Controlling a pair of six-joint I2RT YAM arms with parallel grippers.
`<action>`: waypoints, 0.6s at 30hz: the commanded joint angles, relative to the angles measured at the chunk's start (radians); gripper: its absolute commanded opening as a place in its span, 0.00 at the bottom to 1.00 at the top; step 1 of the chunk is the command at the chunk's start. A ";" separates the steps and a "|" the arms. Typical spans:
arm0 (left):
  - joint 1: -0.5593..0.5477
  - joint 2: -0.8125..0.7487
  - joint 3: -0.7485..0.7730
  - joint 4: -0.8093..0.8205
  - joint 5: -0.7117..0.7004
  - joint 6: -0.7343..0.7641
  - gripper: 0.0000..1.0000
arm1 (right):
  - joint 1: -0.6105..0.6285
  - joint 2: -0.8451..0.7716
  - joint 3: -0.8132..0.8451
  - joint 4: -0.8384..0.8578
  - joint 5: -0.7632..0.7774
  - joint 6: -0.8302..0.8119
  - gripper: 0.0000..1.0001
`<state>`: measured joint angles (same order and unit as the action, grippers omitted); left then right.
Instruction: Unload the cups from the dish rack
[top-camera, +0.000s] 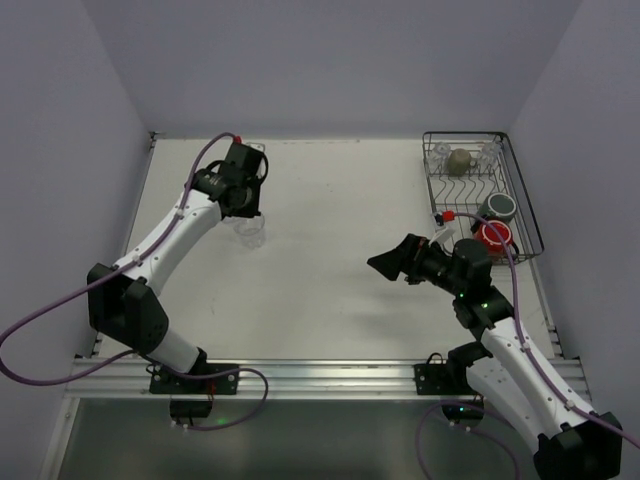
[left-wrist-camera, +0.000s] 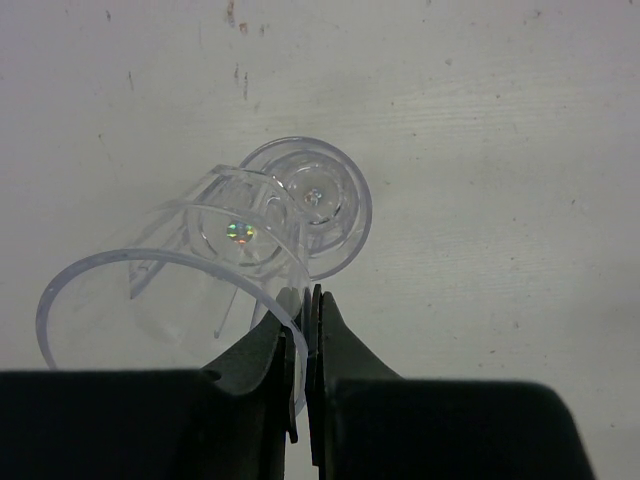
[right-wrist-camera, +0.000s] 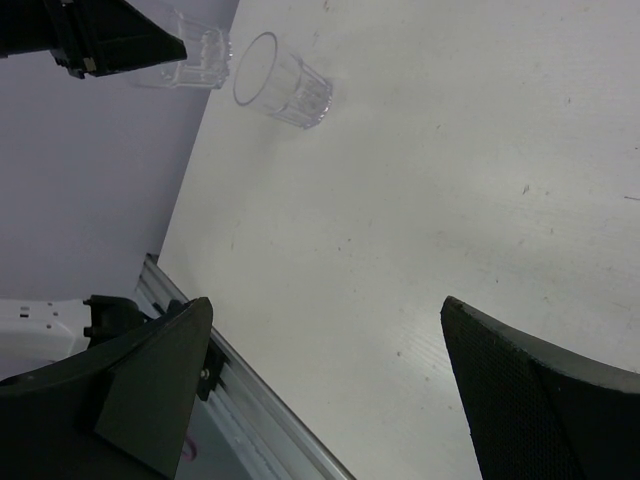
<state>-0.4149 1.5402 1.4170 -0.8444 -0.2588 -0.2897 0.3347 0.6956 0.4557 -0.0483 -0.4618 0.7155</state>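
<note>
My left gripper (left-wrist-camera: 308, 292) is shut on the rim of a clear glass tumbler (left-wrist-camera: 150, 300), held tilted just above the white table. A second clear tumbler (left-wrist-camera: 325, 200) stands on the table right beyond it. In the top view the left gripper (top-camera: 247, 212) is left of centre with the glasses (top-camera: 251, 230) under it. The black wire dish rack (top-camera: 524, 205) at the far right holds a red mug (top-camera: 493, 236), a dark grey-green mug (top-camera: 497, 207), an olive-tan mug (top-camera: 460, 160) and clear glasses (top-camera: 488, 152). My right gripper (top-camera: 385, 265) is open and empty, left of the rack.
The right wrist view shows the right gripper (right-wrist-camera: 325, 305) wide open over bare table, with two tumblers (right-wrist-camera: 285, 80) far off by the left wall. A metal rail (top-camera: 320, 375) runs along the near table edge. Grey walls close in the left, back and right sides.
</note>
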 joint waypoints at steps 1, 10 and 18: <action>-0.002 0.018 0.027 -0.002 0.038 0.061 0.00 | 0.001 0.004 -0.002 0.007 0.014 -0.017 0.99; -0.021 0.029 0.002 0.042 0.134 0.075 0.00 | 0.001 0.027 -0.018 0.036 0.008 -0.010 0.99; -0.032 0.073 0.010 0.015 0.043 0.077 0.00 | 0.001 0.038 -0.041 0.042 0.002 -0.001 0.99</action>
<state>-0.4427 1.6020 1.4155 -0.8165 -0.1982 -0.2649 0.3347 0.7330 0.4175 -0.0380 -0.4618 0.7143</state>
